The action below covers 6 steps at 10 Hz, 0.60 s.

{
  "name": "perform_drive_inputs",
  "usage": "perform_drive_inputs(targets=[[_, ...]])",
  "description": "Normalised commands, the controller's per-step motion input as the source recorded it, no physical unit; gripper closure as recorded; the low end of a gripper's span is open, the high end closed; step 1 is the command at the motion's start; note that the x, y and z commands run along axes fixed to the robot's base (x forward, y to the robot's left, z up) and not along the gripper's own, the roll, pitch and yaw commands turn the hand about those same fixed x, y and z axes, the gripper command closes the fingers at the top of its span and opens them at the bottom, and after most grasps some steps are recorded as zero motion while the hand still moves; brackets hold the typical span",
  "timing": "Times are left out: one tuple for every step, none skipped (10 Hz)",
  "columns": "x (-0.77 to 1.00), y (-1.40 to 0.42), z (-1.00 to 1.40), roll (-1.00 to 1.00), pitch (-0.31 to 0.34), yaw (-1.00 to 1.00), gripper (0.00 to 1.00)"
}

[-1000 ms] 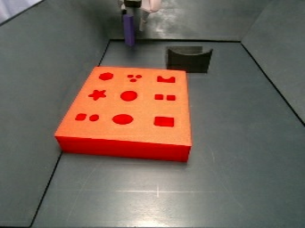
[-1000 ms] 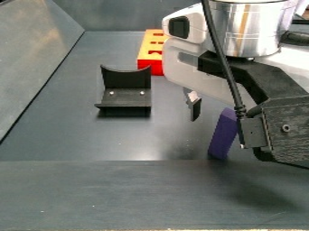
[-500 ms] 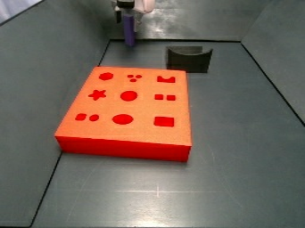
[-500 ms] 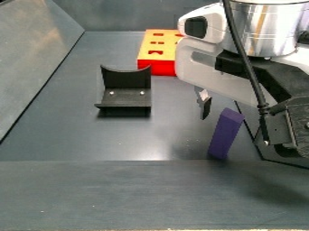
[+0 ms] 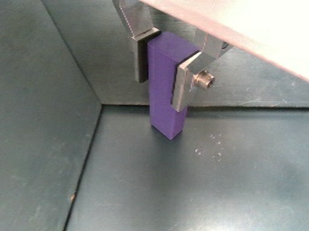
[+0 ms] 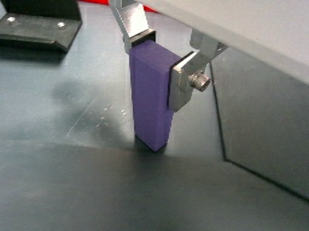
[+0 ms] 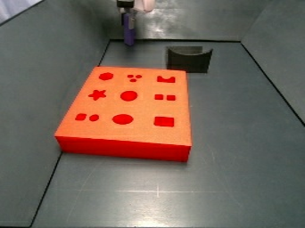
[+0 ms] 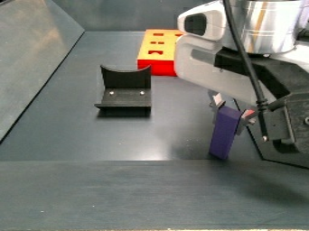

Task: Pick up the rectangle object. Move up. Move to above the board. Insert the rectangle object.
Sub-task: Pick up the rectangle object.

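The board lies flat on the left side of the worktop. Beyond it, at the far wall, the gripper has its jaws around the upright rectangle object, whose base meets the worktop.
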Motion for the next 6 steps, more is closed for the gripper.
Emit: perform_drive_inputs(targets=[[0.00,0.00,0.00,0.00,0.000,0.00,1.00],[0.00,0.00,0.00,0.00,0.000,0.00,1.00],[0.00,0.00,0.00,0.00,0.000,0.00,1.00],[0.00,0.00,0.00,0.00,0.000,0.00,1.00],[0.00,0.00,0.00,0.00,0.000,0.00,1.00],[0.00,0.00,0.00,0.00,0.000,0.00,1.00]])
